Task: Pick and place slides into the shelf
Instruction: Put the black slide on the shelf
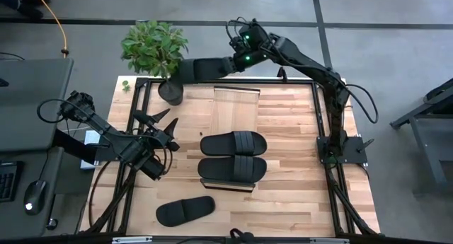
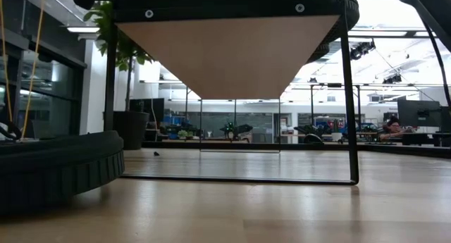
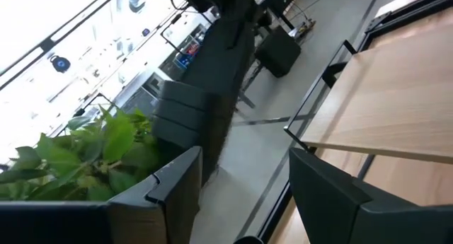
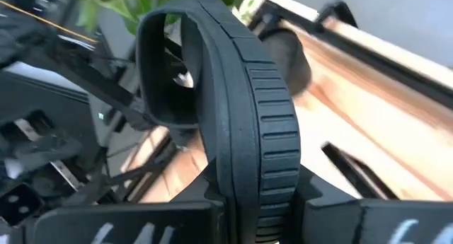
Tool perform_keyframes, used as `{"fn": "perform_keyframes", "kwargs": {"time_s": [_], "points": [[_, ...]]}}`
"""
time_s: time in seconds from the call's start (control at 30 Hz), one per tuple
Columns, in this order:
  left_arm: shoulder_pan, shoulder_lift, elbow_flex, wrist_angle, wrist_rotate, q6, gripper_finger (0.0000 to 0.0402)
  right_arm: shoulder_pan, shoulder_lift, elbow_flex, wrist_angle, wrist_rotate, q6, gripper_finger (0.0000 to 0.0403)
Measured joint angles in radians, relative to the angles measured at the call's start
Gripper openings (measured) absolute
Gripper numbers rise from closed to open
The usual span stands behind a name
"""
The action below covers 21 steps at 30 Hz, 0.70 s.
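The shelf [image 1: 237, 102] runs from far to near down the table's middle, and two black slides [image 1: 233, 141] [image 1: 232, 167] lie across its near half. Another slide [image 1: 185, 211] lies flat on the table near the front left; the low view shows it as the slide [image 2: 56, 165]. My right gripper [image 1: 235, 61] is shut on one more slide [image 1: 202, 68], held in the air over the table's far edge beside the plant. My left gripper [image 1: 164, 129] stands open and holds nothing, left of the shelf; its fingers [image 3: 170, 184] show apart. My right gripper pinches the slide's heel end between its two fingers, which lie away from the strap. It comes from the table's right, slanting down. The slide is lifted clear and sticks out from the fingers toward the table's left.
A potted plant [image 1: 156, 49] stands at the far left corner, close to the held slide. The shelf's far half is bare. There is open tabletop [image 1: 297, 152] right of the shelf. The right arm's base [image 1: 340, 148] stands at the right edge.
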Motion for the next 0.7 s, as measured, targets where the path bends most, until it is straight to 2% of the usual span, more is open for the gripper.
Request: {"fn": "perform_keyframes", "kwargs": {"time_s": [0.3,0.7], "points": [[0.0,0.0,0.0,-0.001,-0.005,0.003,0.0181,0.014,-0.039,0.0,-0.102,0.055,-0.007,0.0043],[0.0,0.0,0.0,0.001,-0.005,0.002,0.0175,0.037,-0.24,0.0,-0.222,0.186,-0.057,0.0043]]}}
